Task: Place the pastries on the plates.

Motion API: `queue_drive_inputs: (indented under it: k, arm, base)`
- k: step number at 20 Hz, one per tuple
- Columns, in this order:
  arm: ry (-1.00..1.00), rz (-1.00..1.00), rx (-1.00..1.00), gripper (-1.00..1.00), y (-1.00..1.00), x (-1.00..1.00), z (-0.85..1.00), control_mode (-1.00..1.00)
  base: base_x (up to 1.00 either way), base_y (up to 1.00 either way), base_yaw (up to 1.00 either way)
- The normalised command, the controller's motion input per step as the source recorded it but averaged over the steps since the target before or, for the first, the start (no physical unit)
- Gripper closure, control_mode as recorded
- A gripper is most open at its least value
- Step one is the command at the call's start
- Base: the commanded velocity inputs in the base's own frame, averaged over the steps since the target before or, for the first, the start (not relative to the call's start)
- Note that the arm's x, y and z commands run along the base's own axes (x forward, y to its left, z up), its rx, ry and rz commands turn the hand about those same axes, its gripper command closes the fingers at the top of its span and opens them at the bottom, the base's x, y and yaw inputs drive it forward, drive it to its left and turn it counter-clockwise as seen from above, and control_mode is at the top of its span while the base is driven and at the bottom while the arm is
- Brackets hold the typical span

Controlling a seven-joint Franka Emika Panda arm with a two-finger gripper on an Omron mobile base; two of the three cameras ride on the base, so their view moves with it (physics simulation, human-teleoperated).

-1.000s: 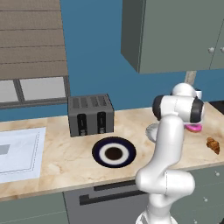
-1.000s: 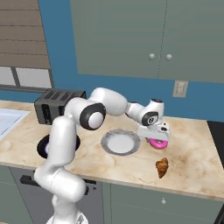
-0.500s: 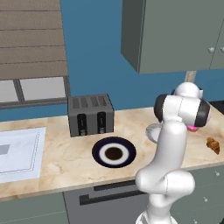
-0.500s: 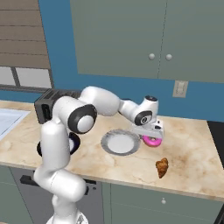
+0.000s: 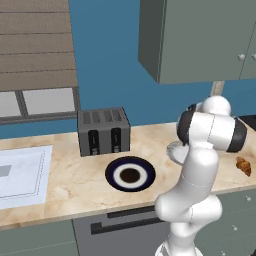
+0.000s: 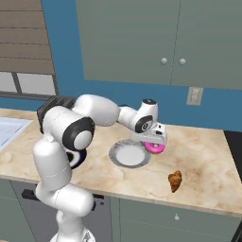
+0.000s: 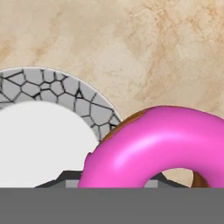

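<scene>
**Pink doughnut in the hand, at the pale plate's rim**

Pink doughnut (image 6: 155, 147): I see it in my hand (image 6: 153, 143), the jaws closed on it. In the right base view it hangs just at the right edge of the pale plate (image 6: 124, 156), partly over the rim and partly over the bare surface (image 6: 203, 160). In the hand view the pink icing (image 7: 162, 144) sits large and close, a brown underside showing along its upper left edge and inside the hole. I cannot tell whether it touches the plate or is held just above it.

Pale plate: round, plain white centre, with a grey crackle-patterned rim visible in the hand view (image 7: 65, 89). It lies flat on the surface to the left of the doughnut.

Croissant (image 6: 175, 180): golden brown, ridged, lying loose on the surface near the front edge, apart from the pale plate and to its right. In the left base view it shows at the far right (image 5: 243, 165), beyond my arm.

Navy plate (image 5: 130, 175): dark blue with a white ring and dark brown centre, flat on the surface in front of the toaster. Nothing lies on it.

Toaster (image 5: 103, 131): dark grey, four slots, standing near the back wall.

White mat (image 5: 20, 175): rectangular, flat on the surface at the far left, well apart from both plates.
</scene>
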Motion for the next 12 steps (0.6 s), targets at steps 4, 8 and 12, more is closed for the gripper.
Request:
queue_drive_inputs:
  k: [4, 8, 12]
  arm:
    - [0.00, 0.00, -0.03, 1.00, 0.59, -0.01, 0.00, -1.00]
    - [0.00, 0.00, -0.03, 1.00, 0.48, -0.05, 0.00, -1.00]
    - [0.02, 0.00, -0.02, 1.00, 0.39, 0.00, -0.12, -1.00]
  base:
    - [0.00, 0.00, 0.00]
    - [0.00, 0.00, 0.00]
    - [0.00, 0.00, 0.00]
